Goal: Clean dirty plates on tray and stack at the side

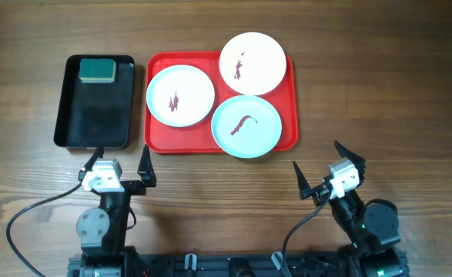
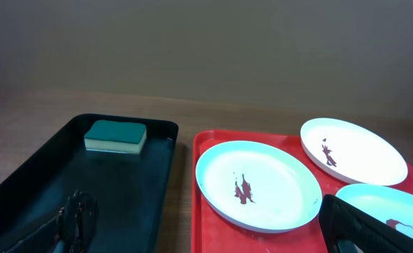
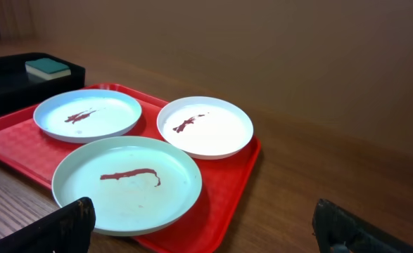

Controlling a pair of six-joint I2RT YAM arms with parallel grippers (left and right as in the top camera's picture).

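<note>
The red tray [image 1: 168, 140] lies at the table's back middle and carries three plates, each with a dark red smear. A white plate [image 1: 180, 95] is on its left. A second white plate [image 1: 252, 63] overhangs its far right corner. The pale blue plate [image 1: 246, 125] sits at the front right. My left gripper [image 1: 119, 154] stands open on the near side of the tray's left corner, holding nothing. My right gripper [image 1: 316, 154] is open too, near the tray's front right corner. In the right wrist view the blue plate [image 3: 126, 184] is closest, just ahead of the left finger.
A smaller black tray [image 1: 95, 115] lies left of the red one, with a green sponge [image 1: 97, 71] in its far end. The sponge [image 2: 115, 135] also shows in the left wrist view. Bare wooden table surrounds both trays.
</note>
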